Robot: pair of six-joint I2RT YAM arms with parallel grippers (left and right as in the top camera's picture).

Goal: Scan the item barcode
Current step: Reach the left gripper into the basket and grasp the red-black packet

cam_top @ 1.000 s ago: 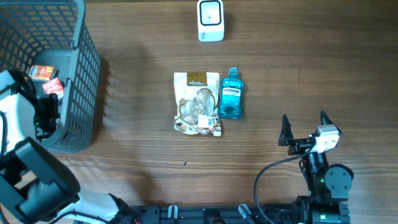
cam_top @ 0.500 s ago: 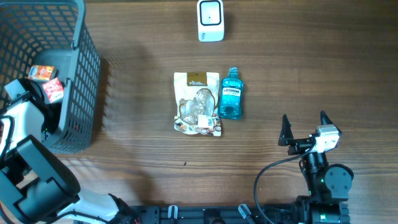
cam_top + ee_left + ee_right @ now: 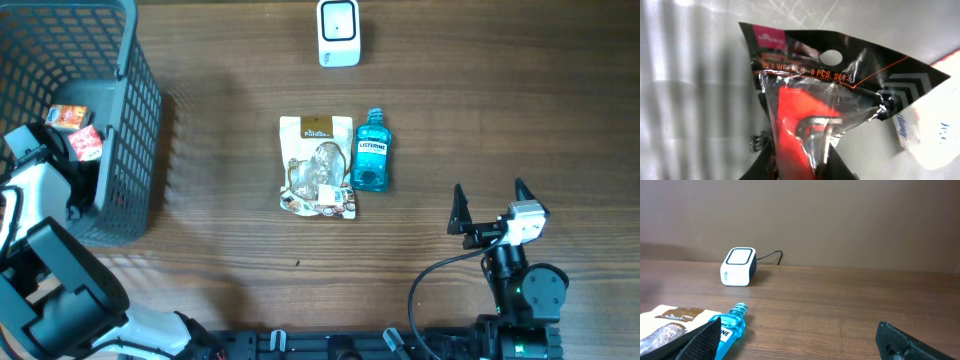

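Just closed: the left gripper (image 3: 799, 172) has gone from fully spread to drawn in on the lower edge of the hex wrench packet (image 3: 805, 115). The clear film crumples between the fingers, so I read it as pinched. The packet sits directly ahead of the gripper, inside the grey mesh basket (image 3: 140, 120), and by my judgement is not yet lifted out. Packet: glossy crinkled plastic, black header card with a punched hang hole, red insert behind. Just beside it lies a white carton (image 3: 932, 135). Well away across the table stands the scanner (image 3: 338, 33), a white rounded box. Idle: right gripper (image 3: 489, 197), jaws wide apart.
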